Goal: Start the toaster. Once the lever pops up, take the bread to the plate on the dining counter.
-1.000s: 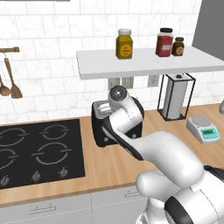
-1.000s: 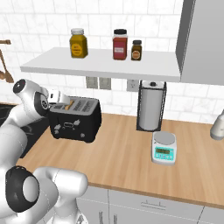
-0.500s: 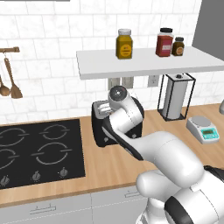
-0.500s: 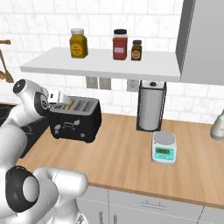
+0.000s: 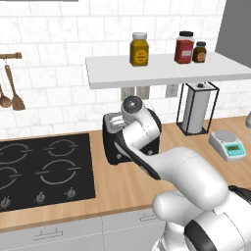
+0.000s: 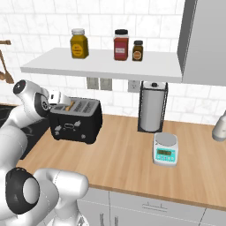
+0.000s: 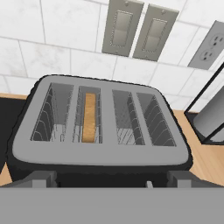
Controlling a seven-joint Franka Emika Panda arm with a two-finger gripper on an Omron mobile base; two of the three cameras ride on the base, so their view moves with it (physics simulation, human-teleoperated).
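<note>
Wooden worktop scene: wide-open, empty two-finger gripper (image 7: 112, 183) hovers above black boxy toaster (image 7: 101, 127) holding tan bread slice (image 7: 89, 117); lever needs a firm downward push.

Camera layout: two base views, one hand view.
Both base views look forward and down at the toaster (image 5: 113, 139) from behind the arm; hand view sits close above its slots.

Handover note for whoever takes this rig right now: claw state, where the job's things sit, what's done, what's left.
Claw: open, empty, poised just above the toaster.
Toaster: on the tiled-wall worktop, between the hob and the paper towel holder.
Bread: upright in the second slot from the left in the hand view.
Done: claw brought over the toaster.
Left: apparently still start the toaster, wait for the pop, carry the bread to the plate.
</note>
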